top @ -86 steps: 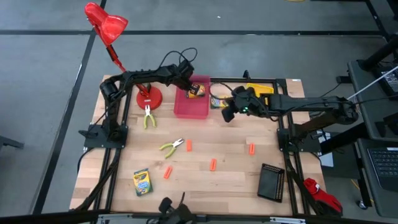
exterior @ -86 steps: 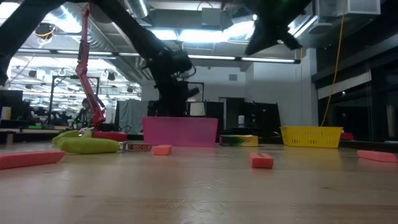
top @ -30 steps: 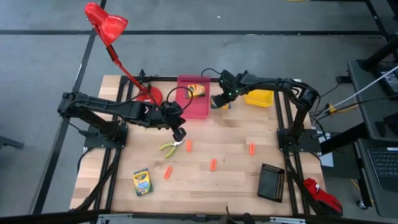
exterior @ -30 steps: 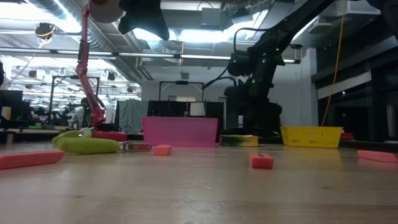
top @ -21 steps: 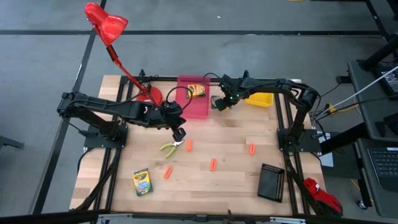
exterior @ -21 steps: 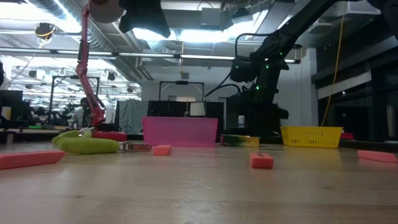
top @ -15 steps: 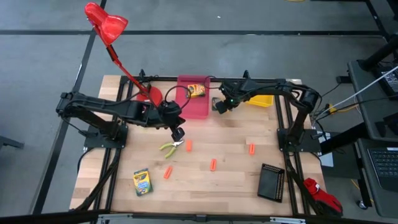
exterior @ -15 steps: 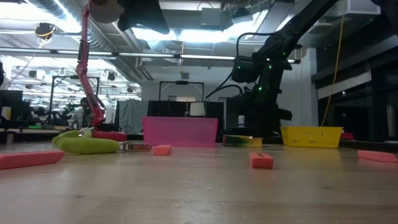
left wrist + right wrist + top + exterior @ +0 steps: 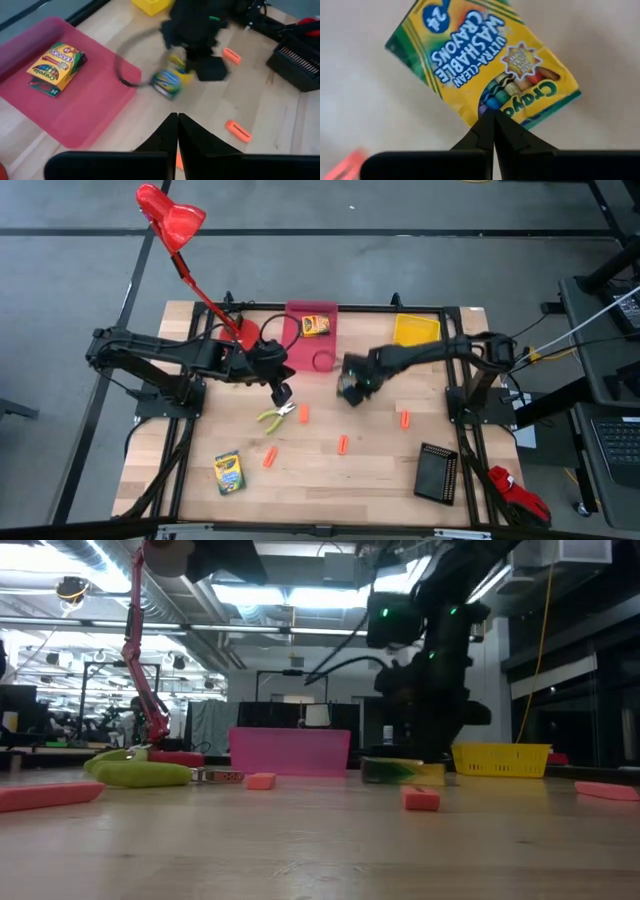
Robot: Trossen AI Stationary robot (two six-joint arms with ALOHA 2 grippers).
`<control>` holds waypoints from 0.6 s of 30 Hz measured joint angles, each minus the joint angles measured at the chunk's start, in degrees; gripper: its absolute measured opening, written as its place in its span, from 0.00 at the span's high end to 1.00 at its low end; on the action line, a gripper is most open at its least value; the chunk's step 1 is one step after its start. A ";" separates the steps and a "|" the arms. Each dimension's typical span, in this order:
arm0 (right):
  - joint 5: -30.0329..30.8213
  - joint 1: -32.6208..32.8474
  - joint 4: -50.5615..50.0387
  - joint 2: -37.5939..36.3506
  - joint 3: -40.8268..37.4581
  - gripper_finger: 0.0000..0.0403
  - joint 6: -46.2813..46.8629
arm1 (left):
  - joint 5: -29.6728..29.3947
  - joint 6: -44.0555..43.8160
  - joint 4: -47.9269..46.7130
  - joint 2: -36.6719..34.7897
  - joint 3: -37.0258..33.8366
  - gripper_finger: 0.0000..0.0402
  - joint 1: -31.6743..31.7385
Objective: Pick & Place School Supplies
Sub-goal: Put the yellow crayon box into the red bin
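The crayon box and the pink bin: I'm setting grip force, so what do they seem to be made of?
The crayon box at the right gripper looks like thin printed cardboard with a slight sheen: flat panels, sharp folded edges, full-colour label. The pink bin looks like moulded plastic, smooth and semi-matte: one even colour, with a rounded raised rim. Neither can be confirmed by look alone.

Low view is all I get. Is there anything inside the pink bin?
Observer: Yes, one crayon box lies in the pink bin.
Operator: Where's the left gripper?
Observer: The left gripper hangs over the pliers, fingers shut.
Operator: Any more crayons I can't see?
Observer: A second crayon box lies near the table's bottom-left corner in the high view.
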 joint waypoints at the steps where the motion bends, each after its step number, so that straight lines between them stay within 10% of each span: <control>1: -0.77 2.14 0.12 -0.01 0.00 0.98 1.85 | -0.01 0.00 0.13 -0.15 0.00 0.99 -0.24; 10: 1.82 18.66 6.59 -4.89 0.46 0.98 21.93 | -0.03 0.00 -1.97 -1.19 0.00 0.98 -2.44; 18: 15.95 19.95 -11.93 -10.62 0.35 0.98 30.65 | 0.26 0.44 -3.80 -1.19 0.00 0.97 -4.90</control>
